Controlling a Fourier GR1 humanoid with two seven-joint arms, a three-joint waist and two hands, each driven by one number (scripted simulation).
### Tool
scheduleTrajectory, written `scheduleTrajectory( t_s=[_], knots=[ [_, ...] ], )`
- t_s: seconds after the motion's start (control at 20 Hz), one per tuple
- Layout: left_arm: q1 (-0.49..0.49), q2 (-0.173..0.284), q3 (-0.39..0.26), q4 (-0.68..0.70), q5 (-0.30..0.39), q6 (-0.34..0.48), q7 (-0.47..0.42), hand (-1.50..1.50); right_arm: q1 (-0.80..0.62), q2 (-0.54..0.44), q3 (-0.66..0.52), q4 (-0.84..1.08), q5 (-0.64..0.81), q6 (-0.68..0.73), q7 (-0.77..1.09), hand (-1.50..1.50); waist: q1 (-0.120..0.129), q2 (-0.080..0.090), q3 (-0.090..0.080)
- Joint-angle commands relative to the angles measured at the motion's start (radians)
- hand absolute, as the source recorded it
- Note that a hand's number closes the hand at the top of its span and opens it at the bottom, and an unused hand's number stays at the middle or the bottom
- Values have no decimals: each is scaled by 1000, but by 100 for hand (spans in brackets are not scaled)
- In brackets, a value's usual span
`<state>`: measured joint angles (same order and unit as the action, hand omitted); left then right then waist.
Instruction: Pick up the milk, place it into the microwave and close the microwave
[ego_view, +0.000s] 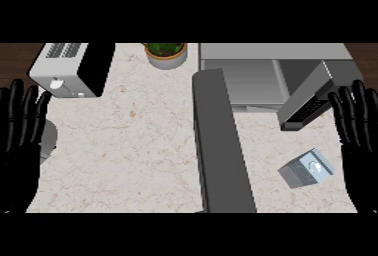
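Observation:
The milk (306, 168) is a small grey-blue carton standing on the counter at the lower right. Beyond it, at the upper right, sits the grey microwave (255, 80); its door (308, 97) is swung open toward me, with the dark control strip on the microwave's right front. My right hand (356, 120) shows at the right edge, fingers straight and pointing up, to the right of the milk and apart from it. Along the left edge my left hand (21, 120) rests open, fingers up, holding nothing.
The microwave's long dark grey door (220, 145) runs down the counter's middle, left of the milk. A silver toaster (72, 67) stands at the upper left and a potted plant (167, 53) at the top centre. A grey round object (49, 140) peeks out beside my left hand.

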<state>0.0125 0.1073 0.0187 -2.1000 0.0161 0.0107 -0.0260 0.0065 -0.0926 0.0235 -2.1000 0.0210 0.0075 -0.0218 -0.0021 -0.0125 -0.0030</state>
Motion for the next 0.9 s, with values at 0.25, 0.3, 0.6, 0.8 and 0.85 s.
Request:
scheduleTrajectory(
  t_s=[0.25,0.3,0.6,0.8,0.85],
  knots=[
    [71,-19,-34,6,-37,-13,-14,-150,115,-215,-222,-114,-340,289,42,-150,-6,10,3],
    [77,-72,-25,20,131,-33,47,-150,111,-173,-109,-110,-371,310,57,-150,-7,8,2],
    [193,-14,59,-118,273,-125,80,-150,165,-232,-273,-149,-552,354,138,-150,3,11,3],
    [320,-49,35,-247,278,-132,106,-150,198,-239,-348,-88,-551,427,91,-150,4,11,3],
    [312,-8,127,-162,356,-191,54,-150,200,-217,-331,-14,-477,452,32,-150,6,11,3]
  ],
)
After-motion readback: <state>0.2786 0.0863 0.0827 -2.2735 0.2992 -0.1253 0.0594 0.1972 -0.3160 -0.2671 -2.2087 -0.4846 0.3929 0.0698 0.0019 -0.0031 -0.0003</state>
